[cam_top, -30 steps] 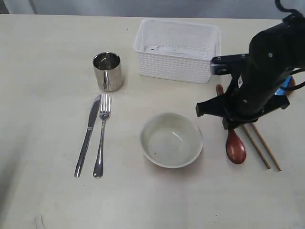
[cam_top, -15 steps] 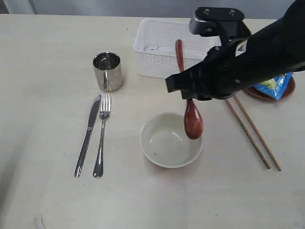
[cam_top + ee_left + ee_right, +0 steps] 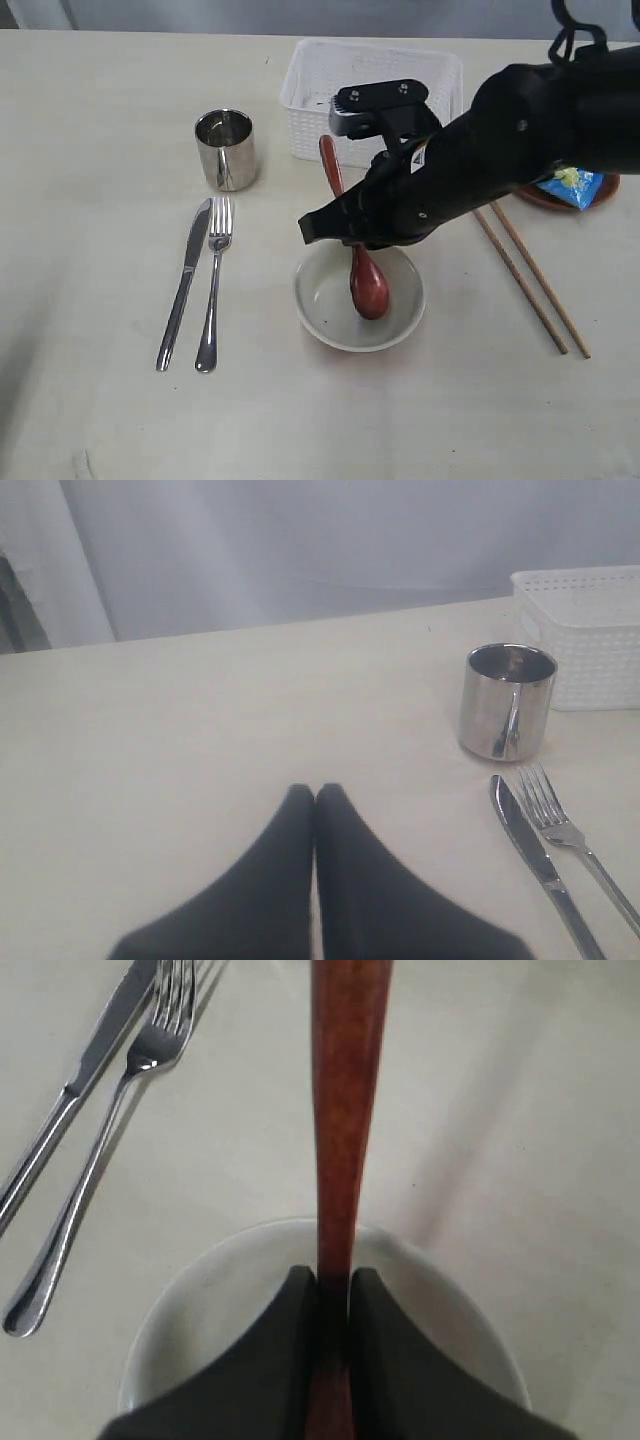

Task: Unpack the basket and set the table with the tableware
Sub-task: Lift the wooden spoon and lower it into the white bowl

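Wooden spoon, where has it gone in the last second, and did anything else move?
The right gripper lifted the wooden spoon from beside the chopsticks, carried it across and lowered its head into the white bowl, still gripping it. The knife, fork, cup, basket and chopsticks stayed put.

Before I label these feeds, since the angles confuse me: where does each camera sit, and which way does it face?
Exterior: high over the table, looking down, with the basket at the far side; the right arm shows.
Left wrist: low above the table, facing the cup, knife and fork; its shut jaws show.
Right wrist: above the bowl, looking down; its jaws clamp the spoon.
Shared: both wrist views show knife and fork.
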`<state>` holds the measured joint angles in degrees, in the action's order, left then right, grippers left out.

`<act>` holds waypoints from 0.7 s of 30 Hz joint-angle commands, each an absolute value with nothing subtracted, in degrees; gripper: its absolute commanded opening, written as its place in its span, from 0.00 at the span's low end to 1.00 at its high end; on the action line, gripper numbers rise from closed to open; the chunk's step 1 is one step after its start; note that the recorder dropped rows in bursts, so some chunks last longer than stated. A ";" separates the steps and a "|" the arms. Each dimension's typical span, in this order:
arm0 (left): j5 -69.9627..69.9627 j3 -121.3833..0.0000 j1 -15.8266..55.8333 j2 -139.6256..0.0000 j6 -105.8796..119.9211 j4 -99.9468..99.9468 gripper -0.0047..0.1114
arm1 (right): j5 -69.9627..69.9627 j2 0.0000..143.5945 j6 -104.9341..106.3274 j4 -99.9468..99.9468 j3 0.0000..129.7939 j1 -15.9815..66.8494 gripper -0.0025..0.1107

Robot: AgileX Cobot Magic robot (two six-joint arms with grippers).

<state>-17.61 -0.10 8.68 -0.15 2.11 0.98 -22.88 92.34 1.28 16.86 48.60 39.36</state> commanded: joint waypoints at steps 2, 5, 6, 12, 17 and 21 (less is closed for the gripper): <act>-17.15 0.00 8.60 0.00 1.92 0.74 0.04 | -22.49 93.38 1.85 16.16 48.61 40.59 0.02; -17.15 0.00 8.60 0.00 1.92 0.74 0.04 | -22.39 93.61 2.39 15.98 48.61 41.63 0.02; -17.15 0.00 8.60 0.00 1.92 0.74 0.04 | -22.39 93.59 2.39 15.98 48.61 41.86 0.02; -17.15 0.00 8.60 0.00 1.92 0.74 0.04 | -22.98 93.74 2.17 15.98 48.61 42.11 0.02; -17.15 0.00 8.60 0.00 1.92 0.74 0.04 | -23.20 93.74 1.92 15.98 48.61 42.11 0.02; -17.15 0.00 8.60 0.00 1.92 0.74 0.04 | -23.61 94.12 1.31 15.98 48.61 42.11 0.02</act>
